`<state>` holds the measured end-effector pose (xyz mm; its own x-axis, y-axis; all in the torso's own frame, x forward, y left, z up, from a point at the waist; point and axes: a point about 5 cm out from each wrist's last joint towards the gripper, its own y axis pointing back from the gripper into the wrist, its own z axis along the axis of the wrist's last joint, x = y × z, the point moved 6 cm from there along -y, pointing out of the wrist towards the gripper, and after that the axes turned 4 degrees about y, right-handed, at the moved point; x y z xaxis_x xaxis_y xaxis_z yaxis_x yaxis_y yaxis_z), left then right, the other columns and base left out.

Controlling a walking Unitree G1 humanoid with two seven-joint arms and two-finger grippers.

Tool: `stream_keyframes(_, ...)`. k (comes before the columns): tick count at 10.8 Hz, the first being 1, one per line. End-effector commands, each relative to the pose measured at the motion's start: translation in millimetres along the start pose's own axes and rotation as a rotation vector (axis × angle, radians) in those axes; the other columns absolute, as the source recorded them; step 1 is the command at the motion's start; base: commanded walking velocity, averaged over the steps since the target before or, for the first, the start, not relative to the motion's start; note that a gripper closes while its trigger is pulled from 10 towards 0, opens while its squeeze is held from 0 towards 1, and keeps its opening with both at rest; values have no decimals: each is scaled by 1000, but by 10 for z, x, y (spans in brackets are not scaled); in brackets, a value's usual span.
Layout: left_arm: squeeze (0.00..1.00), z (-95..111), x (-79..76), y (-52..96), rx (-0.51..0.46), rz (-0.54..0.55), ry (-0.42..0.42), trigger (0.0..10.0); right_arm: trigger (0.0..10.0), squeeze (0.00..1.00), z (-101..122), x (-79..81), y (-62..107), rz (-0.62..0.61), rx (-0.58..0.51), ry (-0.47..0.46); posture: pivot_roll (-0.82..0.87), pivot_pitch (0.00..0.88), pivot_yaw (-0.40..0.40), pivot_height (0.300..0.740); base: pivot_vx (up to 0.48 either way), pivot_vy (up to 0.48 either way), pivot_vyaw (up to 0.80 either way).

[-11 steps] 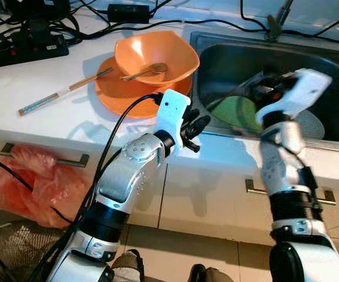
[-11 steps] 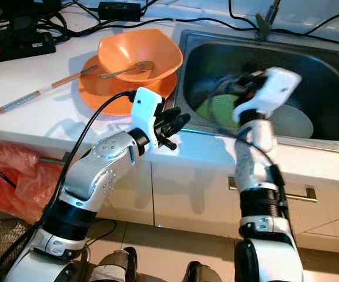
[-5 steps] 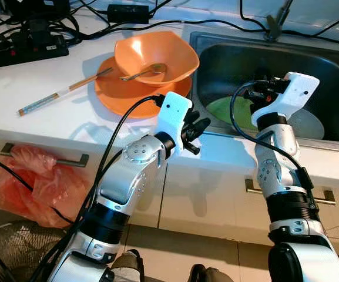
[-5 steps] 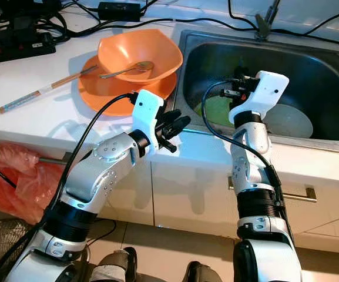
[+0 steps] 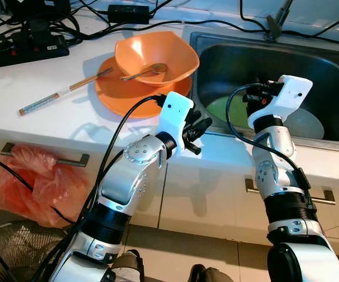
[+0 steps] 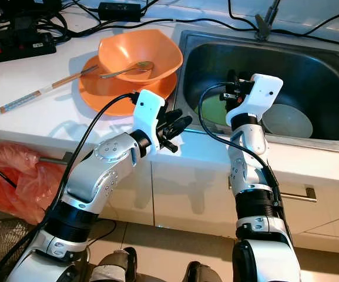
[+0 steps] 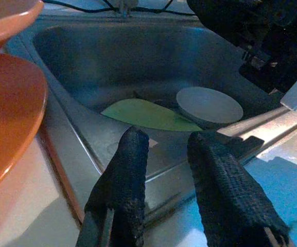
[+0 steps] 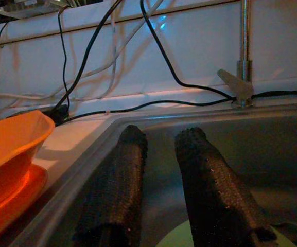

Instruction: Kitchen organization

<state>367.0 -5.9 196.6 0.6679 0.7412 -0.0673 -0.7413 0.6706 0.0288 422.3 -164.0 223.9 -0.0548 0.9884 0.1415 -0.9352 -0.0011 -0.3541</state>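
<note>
The green plate (image 7: 151, 114) lies flat in the sink (image 5: 234, 56), touching a grey plate (image 7: 210, 105) to its right. The right gripper (image 8: 161, 190) hangs over the sink's left side above it, fingers slightly apart and empty. The left gripper (image 7: 176, 190) waits at the sink's near rim, fingers parted, empty. The plate looks thin, stiff, light and probably slick; its raised edge seems the best hold. An orange bowl (image 5: 155, 54) sits on the counter to the left.
</note>
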Motion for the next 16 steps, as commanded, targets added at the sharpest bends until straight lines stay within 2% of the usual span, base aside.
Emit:
stream_keyframes(1, 0, 47, 0, 14, -28, 12, -10, 10000, 10000, 0, 9, -25, 12, -1, -7, 12, 217, 147, -35, 740, 0, 0, 0)
stream_keyframes(3, 0, 174, 99, 34, -93, 65, -32, 10000, 10000, 0, 75, 19, -3, 21, -25, 30, 212, 153, -36, 740, 0, 0, 0)
stream_keyframes(4, 0, 241, 121, 37, -124, 82, -44, 10000, 10000, 0, 100, 24, -10, 38, -28, 70, 209, 155, -37, 740, 0, 0, 0)
stream_keyframes(7, 0, 435, 157, 88, -203, 107, -70, 10000, 10000, 0, 169, 55, -21, 76, -23, 108, 209, 157, -39, 740, 0, 0, 0)
stream_keyframes(9, 0, 562, 174, 155, -238, 105, -77, 10000, 10000, 0, 100, 83, 19, 93, -1, 117, 211, 156, -40, 740, 0, 0, 0)
stream_keyframes(11, 0, 829, 285, 301, -307, 125, -84, 10000, 10000, 0, 33, 110, 54, 108, 25, 126, 218, 158, -41, 740, 0, 0, 0)
stream_keyframes(12, 0, 984, 396, 393, -356, 166, -87, 10000, 10000, 0, 26, 107, 53, 105, 30, 126, 219, 157, -40, 740, 0, 0, 0)
stream_keyframes(13, 0, 1247, 581, 561, -465, 262, -116, 10000, 10000, 0, 17, 116, 52, 106, 33, 123, 227, 156, -42, 740, 0, 0, 0)
stream_keyframes(14, 0, 1373, 686, 683, -532, 321, -124, 10000, 10000, 0, 10, 128, 53, 108, 33, 120, 227, 156, -39, 740, 0, 0, 0)
stream_keyframes(15, 0, 1373, 841, 821, -573, 398, -99, 10000, 10000, 0, -5, 142, 59, 109, 37, 118, 226, 156, -39, 740, 0, 0, 0)
stream_keyframes(16, 729, 1184, 1023, 918, -535, 471, -61, 10000, 10000, 0, -20, 142, 69, 109, 41, 118, 226, 158, -41, 740, 0, 0, 0)
